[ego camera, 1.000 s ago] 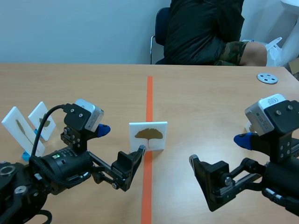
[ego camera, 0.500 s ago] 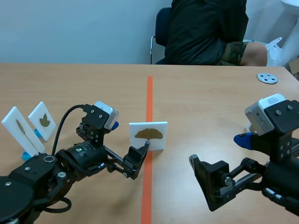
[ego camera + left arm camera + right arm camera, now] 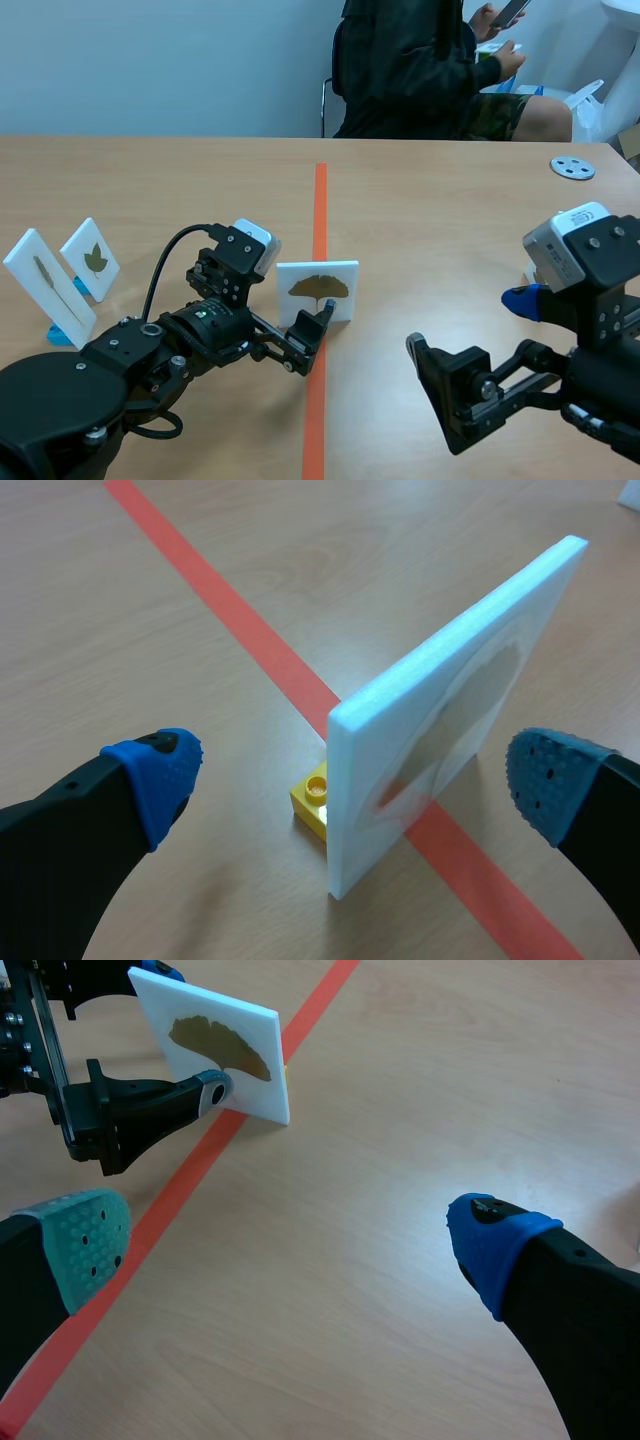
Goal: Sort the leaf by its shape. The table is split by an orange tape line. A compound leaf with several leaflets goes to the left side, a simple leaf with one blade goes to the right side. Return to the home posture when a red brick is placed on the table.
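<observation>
- Leaf card (image 3: 317, 291): white, upright, near the middle of the worktop (image 3: 450, 230), straddling the orange tape line (image 3: 319, 230).
- It shows one fan-shaped, golden-brown leaf with a single blade and a short stalk.
- The card stands in a small yellow brick (image 3: 315, 805), which sits just beside the tape.
- Left gripper (image 3: 355, 780): wide open, holds nothing.
- Its blue pads sit either side of the leaf card's side edge, one on the printed face and one on the back.
- In the left wrist view a gap shows on both sides, so no contact with the card is seen.
- The left arm comes in low from the near left corner of the worktop, and its gripper is at the tape line.
- Right gripper (image 3: 290, 1245): wide open, nothing between the fingers.
- One of its pads is grey-green and the other is blue.
- It hangs over the right half of the worktop by the near edge, well apart from the leaf card.
- Two more white cards stand close together by the left edge of the worktop.
- One is a narrow-leaf card (image 3: 48, 280) and the other a lobed-leaf card (image 3: 92, 260).
- A blue base (image 3: 60, 333) shows under the narrow-leaf card.
- Grey disc (image 3: 572, 167): lies flat near the far right corner of the worktop.
- Person (image 3: 420, 70): in dark clothes on a chair beyond the far edge, holding a phone (image 3: 510, 12).
</observation>
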You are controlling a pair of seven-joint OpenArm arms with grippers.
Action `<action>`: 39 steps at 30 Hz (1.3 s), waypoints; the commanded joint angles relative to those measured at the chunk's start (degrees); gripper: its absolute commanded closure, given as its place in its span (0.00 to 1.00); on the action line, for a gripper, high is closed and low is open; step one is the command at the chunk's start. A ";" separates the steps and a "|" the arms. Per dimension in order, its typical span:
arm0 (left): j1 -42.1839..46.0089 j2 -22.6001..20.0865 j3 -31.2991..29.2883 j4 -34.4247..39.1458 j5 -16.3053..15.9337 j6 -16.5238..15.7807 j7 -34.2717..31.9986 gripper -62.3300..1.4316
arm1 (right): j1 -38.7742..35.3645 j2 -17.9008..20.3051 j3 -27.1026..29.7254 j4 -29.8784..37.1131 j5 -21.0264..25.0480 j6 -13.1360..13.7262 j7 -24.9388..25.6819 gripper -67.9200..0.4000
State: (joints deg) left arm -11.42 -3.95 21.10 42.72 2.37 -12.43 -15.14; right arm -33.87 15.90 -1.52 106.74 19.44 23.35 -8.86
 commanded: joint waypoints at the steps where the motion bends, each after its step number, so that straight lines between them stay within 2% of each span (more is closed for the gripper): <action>1: -0.31 0.39 0.28 1.42 -0.35 -0.13 -0.90 0.13 | 0.68 0.59 0.59 1.27 0.22 0.17 1.25 0.00; 4: -0.33 0.39 0.92 1.42 -0.13 -0.13 -0.85 0.43 | 0.68 0.59 0.59 1.27 0.24 0.13 1.27 0.00; 5: -0.33 0.39 1.16 1.42 0.28 -0.13 -0.85 0.50 | 0.68 0.59 0.59 1.27 0.24 0.02 1.27 0.00; 8: -0.33 0.42 2.14 1.42 2.03 -0.13 -0.83 0.61 | 0.68 0.59 0.59 1.27 0.24 0.02 1.27 0.00; 14: -0.31 0.39 2.89 1.42 2.23 -0.13 -0.42 0.83 | 0.68 0.59 0.59 1.27 0.24 0.00 1.27 0.00; 18: 0.11 0.22 2.89 2.47 2.21 -0.13 0.00 0.91 | 0.68 0.59 0.59 1.27 0.24 -0.02 1.27 0.00; 21: 1.49 -0.35 2.86 6.60 2.16 -0.13 2.62 0.91 | 0.66 0.59 0.59 1.27 0.22 -0.02 1.18 0.00; 26: 6.82 -2.95 2.86 20.48 0.13 -0.15 10.62 0.91 | 0.70 0.61 0.61 1.27 0.17 -0.02 1.25 0.00; 32: 17.46 -6.80 0.22 38.23 -5.27 -0.15 16.65 0.91 | 0.70 0.61 0.87 1.27 0.02 -0.02 1.27 0.00; 39: 33.11 -7.67 -7.56 52.28 -9.75 -0.15 17.77 0.91 | 0.70 0.61 0.87 1.27 0.00 -0.02 1.25 0.00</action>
State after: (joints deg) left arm 21.45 -11.88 13.58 95.18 -6.87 -12.49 3.42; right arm -33.87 15.90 -1.45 106.74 19.27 23.33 -8.86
